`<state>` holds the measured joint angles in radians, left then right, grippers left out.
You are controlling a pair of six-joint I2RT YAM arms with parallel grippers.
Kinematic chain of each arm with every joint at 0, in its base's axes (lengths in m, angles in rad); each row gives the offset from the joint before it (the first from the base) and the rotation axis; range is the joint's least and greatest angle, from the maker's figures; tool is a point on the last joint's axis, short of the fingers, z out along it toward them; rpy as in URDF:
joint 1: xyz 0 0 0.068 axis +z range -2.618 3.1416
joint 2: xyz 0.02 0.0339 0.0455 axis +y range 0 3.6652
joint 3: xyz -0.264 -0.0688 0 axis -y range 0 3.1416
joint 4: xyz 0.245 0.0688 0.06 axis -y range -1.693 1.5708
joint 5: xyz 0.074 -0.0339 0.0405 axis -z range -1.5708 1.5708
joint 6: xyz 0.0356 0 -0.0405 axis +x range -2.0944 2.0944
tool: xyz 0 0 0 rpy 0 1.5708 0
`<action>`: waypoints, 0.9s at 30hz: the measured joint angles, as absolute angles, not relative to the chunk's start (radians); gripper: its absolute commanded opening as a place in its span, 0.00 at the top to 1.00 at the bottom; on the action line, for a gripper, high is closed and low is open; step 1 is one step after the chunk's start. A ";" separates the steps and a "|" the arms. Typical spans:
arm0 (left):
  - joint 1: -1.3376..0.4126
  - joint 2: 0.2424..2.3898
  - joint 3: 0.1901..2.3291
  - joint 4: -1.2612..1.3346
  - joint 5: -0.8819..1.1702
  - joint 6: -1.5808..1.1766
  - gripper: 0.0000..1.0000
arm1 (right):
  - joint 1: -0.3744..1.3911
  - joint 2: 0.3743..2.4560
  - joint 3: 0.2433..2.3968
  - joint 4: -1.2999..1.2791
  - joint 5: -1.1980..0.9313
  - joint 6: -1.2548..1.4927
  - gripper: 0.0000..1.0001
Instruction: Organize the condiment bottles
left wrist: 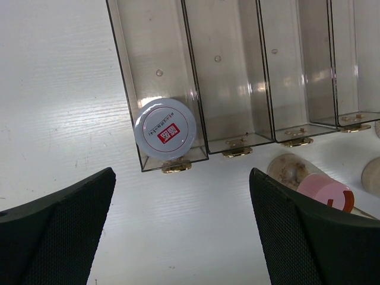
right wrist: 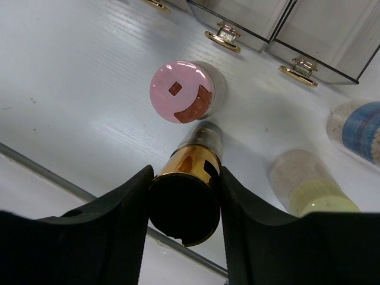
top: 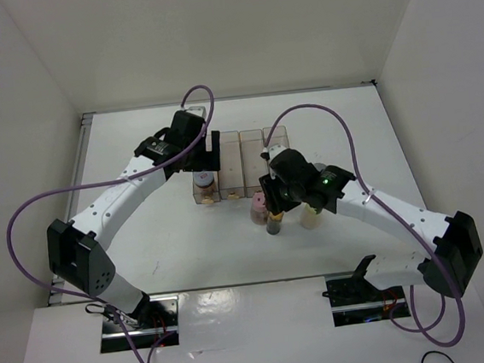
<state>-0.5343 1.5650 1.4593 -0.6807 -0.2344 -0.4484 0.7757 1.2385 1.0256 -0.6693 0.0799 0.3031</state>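
My right gripper (right wrist: 185, 178) is shut on the gold cap of a dark condiment bottle (right wrist: 191, 159), which stands on the table in front of the clear tray (top: 241, 157). A pink-lidded bottle (right wrist: 181, 91) stands just beyond it. A pale bottle with a yellow-green lid (right wrist: 309, 185) is to its right, and a blue-labelled bottle (right wrist: 356, 127) sits at the right edge. A bottle with a white, red-marked lid (left wrist: 165, 127) sits at the near end of the tray's leftmost slot. My left gripper (left wrist: 181, 196) hangs open over that slot.
The tray's other three slots (left wrist: 231, 71) hold nothing. White walls enclose the table on the left, back and right. In the top view the right arm (top: 373, 207) reaches in from the right and the left arm (top: 115, 202) from the left.
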 measured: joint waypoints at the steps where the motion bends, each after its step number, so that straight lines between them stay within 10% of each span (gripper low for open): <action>1: -0.534 1.565 1.459 -0.681 -0.234 -0.448 0.01 | 0.776 1.238 1.026 -0.668 0.084 0.305 0.66; 7: -0.534 1.565 1.454 -0.680 -0.234 -0.448 0.01 | 0.778 1.238 1.029 -0.675 0.084 0.304 0.99; 27: -0.441 1.501 1.433 -0.677 -0.210 -0.447 0.01 | 0.799 1.252 1.391 -0.793 -0.075 0.253 1.00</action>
